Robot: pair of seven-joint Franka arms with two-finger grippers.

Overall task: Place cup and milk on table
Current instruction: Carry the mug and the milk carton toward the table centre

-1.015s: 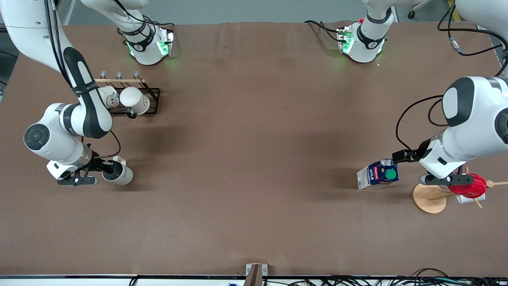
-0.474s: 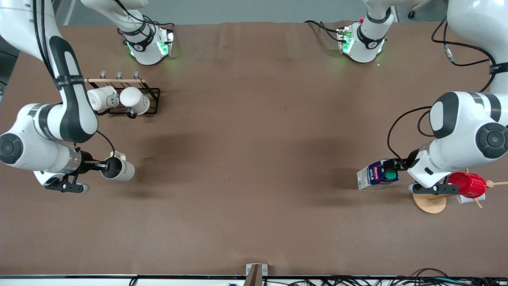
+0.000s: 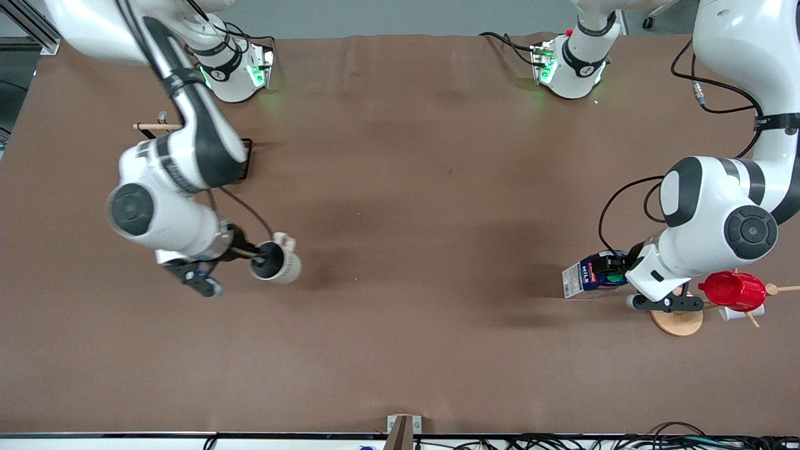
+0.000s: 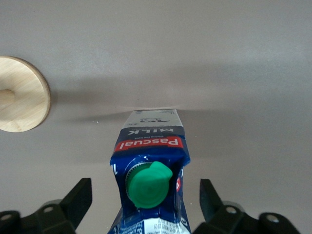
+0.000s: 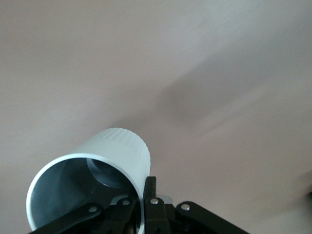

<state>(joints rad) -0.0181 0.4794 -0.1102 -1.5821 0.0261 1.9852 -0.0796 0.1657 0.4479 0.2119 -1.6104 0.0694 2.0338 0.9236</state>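
Since a second ago the right gripper (image 3: 253,257), pinched shut on the rim of the cup (image 3: 277,263), has carried it tilted inward, now over the table (image 3: 400,350) at eight o'clock; setting down remains. The left gripper (image 3: 615,270) has closed in, fingers wide open astride the milk (image 3: 587,277), standing at four o'clock

table (image 3: 400,350) matte brown sheet | milk (image 4: 148,161) glossy printed carton

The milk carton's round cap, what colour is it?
Green; the cap on the milk carton shows best in the left wrist view.
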